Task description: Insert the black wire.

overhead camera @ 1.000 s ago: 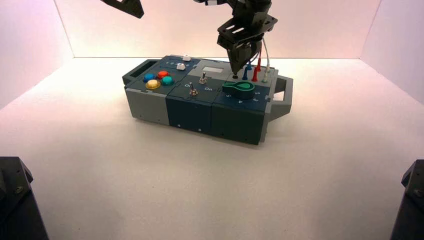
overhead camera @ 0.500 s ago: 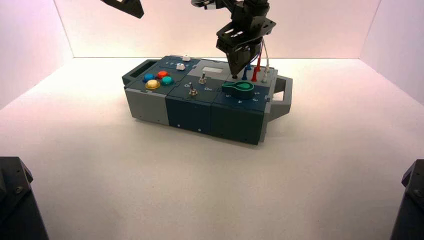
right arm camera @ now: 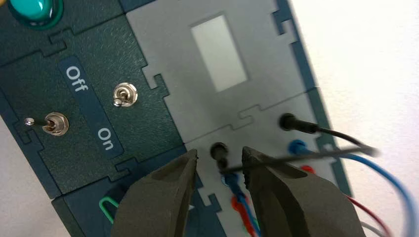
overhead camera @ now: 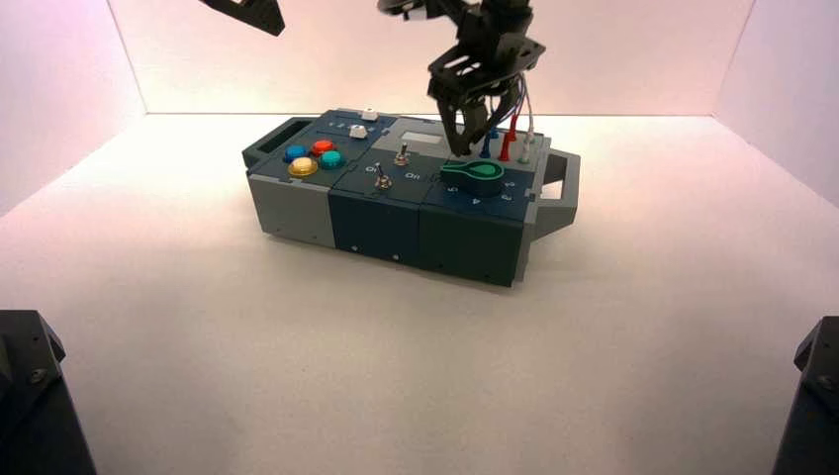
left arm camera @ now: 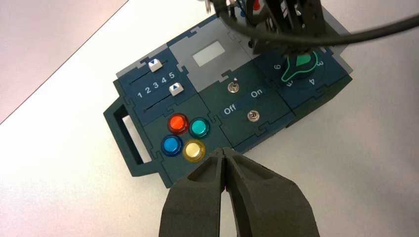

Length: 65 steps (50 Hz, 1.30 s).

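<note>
The right gripper (right arm camera: pixel 220 157) has been opening since the earlier frame, its tips parting from around the near black plug while the arm is keeping almost the same place. Now its fingers are spreading wide, one on either side of that plug, with a gap showing on both sides. The black wire (right arm camera: pixel 341 154) is joining two plugs on the grey panel at the box's far right: the near plug (right arm camera: pixel 220 152) is standing in its socket, its long axis rising from the panel, and the far plug (right arm camera: pixel 298 124) is sitting toward the box's far edge. Between them the lead is arching in a loop, passing across one finger. The blue wire (right arm camera: pixel 383 173) is running just beside, its near plug crowding the gripper's opening; red and white leads are following farther right. The green knob (overhead camera: pixel 475 176) is lying close on the near side, while the flat window panel (right arm camera: pixel 217 54) is giving room to the left. The left gripper (left arm camera: pixel 223 152) is waiting beyond the box's left part, its fingers pressing together.
</note>
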### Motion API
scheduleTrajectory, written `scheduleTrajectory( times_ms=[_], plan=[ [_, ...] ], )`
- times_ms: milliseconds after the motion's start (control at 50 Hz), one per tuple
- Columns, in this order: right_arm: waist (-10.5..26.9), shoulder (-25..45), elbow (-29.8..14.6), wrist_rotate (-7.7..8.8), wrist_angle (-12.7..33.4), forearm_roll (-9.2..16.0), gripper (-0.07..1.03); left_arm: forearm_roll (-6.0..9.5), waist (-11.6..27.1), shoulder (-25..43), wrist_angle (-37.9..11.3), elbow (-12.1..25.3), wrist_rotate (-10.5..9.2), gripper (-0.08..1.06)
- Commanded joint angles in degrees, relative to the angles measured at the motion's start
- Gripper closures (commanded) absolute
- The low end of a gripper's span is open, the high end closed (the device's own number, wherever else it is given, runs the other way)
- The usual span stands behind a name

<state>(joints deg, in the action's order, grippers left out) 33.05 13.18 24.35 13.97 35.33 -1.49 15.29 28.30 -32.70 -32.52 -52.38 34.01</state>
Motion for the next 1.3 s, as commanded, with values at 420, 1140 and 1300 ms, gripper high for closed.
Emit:
scheduleTrajectory(
  times_ms=[420, 1140, 1300],
  plan=[
    [0.1, -9.0, 0.3, -0.79, 1.9, 0.1, 0.48, 0.00, 0.2, -0.5, 1.0, 0.7, 0.35, 1.01],
    [-4.1, -33.2, 16.4, -13.27, -6.4, 0.4, 0.48, 0.26, -1.6, -5.3, 11.8, -2.2, -4.75, 1.01],
    [-13.5, -41.7, 23.4, -13.62, -9.9, 0.4, 0.48, 0.26, -2.5, -7.4, 20.0, -5.1, -5.89, 1.01]
  ],
)
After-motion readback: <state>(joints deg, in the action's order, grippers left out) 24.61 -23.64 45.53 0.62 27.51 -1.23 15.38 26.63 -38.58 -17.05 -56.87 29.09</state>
